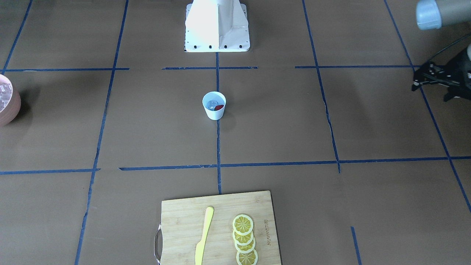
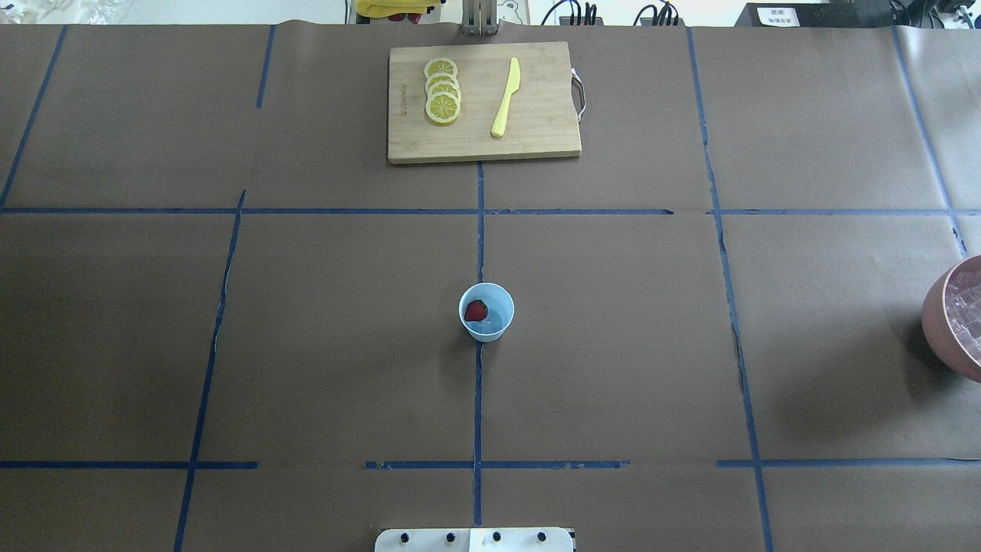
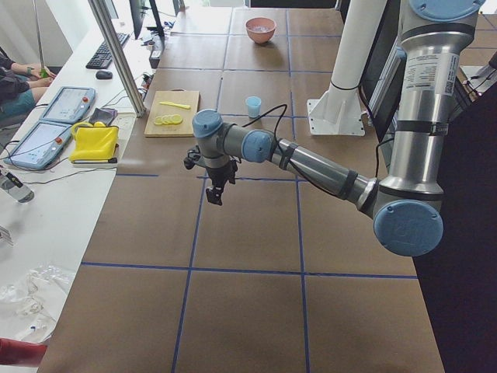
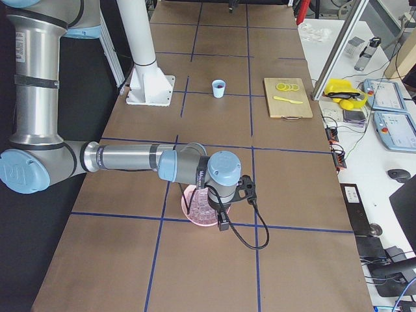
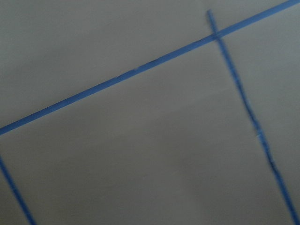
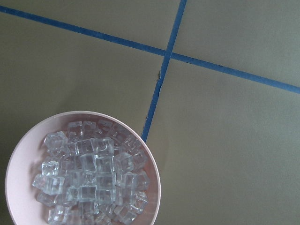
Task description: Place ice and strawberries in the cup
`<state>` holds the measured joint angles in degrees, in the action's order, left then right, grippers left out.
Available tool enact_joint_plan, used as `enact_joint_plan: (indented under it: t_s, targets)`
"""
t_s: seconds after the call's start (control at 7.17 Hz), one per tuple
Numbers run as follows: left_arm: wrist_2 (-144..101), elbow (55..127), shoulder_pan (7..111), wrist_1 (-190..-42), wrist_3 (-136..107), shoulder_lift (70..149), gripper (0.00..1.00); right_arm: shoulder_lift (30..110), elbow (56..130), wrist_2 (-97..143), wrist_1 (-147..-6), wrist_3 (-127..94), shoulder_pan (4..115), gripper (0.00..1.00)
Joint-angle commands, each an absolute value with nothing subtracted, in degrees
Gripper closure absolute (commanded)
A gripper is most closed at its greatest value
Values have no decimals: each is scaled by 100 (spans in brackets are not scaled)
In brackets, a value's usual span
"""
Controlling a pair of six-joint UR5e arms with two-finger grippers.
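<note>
Left jaws wide open, right jaws unreadable, no fingers in either wrist view. Far left: left gripper (image 3: pixel 213 193) hanging over bare paper. Mid-table, on centre tape line: cup (image 2: pixel 486 311), upright, white, pale blue inside, holding red strawberry (image 2: pixel 476 310) with clear ice (image 1: pixel 211 105) beside it. Far right: bowl (image 2: pixel 936 322) heaped with more cubes, right gripper (image 4: pixel 223 222) poised near its rim. Cup well apart from both grippers, toward centre. Probably near done.

Left arm (image 3: pixel 318 165) and right arm (image 4: pixel 123 157): silver tubes, pale-blue joint caps, black cables, a black left end effector (image 3: pixel 213 198).
</note>
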<state>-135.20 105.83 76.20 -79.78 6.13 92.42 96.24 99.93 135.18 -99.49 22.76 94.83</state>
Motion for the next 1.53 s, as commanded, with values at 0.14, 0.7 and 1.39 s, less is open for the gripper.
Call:
enact_joint_plan:
  t_s: [0.14, 0.7, 1.39]
  targets:
    - [-13913, 9187, 8935, -8304, 1931, 9071, 0, 9624, 10002, 13518, -9949, 2276, 9483, 1]
    - [-13852, 9175, 9333, -8393, 1584, 8657, 0, 9633, 10002, 13526, -9949, 2276, 9492, 1]
    - [-13518, 9422, 9325, -8419, 1344, 8833, 0, 9633, 10002, 13526, -9949, 2268, 9492, 1]
